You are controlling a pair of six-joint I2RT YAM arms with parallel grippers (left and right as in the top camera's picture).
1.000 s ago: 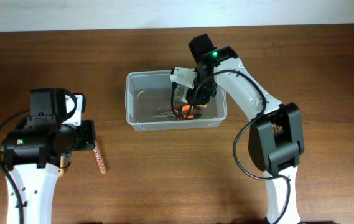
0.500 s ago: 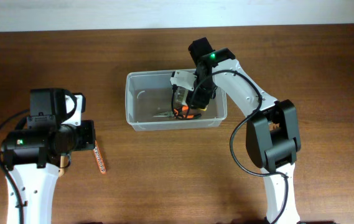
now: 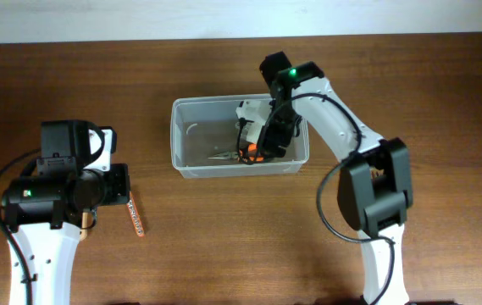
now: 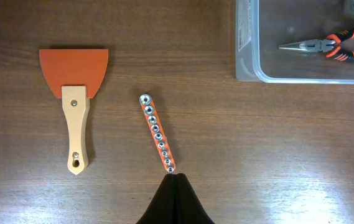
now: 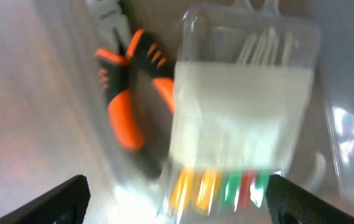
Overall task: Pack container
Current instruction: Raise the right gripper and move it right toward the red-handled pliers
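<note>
The clear plastic container (image 3: 191,140) stands at the table's middle; its corner shows in the left wrist view (image 4: 270,59). Inside lie orange-and-black pliers (image 3: 242,153) (image 5: 124,106) (image 4: 332,45) and a clear blister pack (image 3: 249,111) with coloured pieces (image 5: 239,106). My right gripper (image 3: 266,137) is open inside the container, its fingers (image 5: 177,199) on either side of the pack's near end without touching it. My left gripper (image 4: 175,178) is shut and empty, well above the table at the end of an orange socket rail (image 4: 157,132) (image 3: 135,214).
An orange scraper with a wooden handle (image 4: 74,93) lies left of the socket rail; only its handle end (image 3: 82,219) shows from overhead, under my left arm. The table is brown wood, with a white strip along its far edge.
My right wrist has shifted slightly inside the container, over the pack. The left arm, rail and scraper have not moved.
</note>
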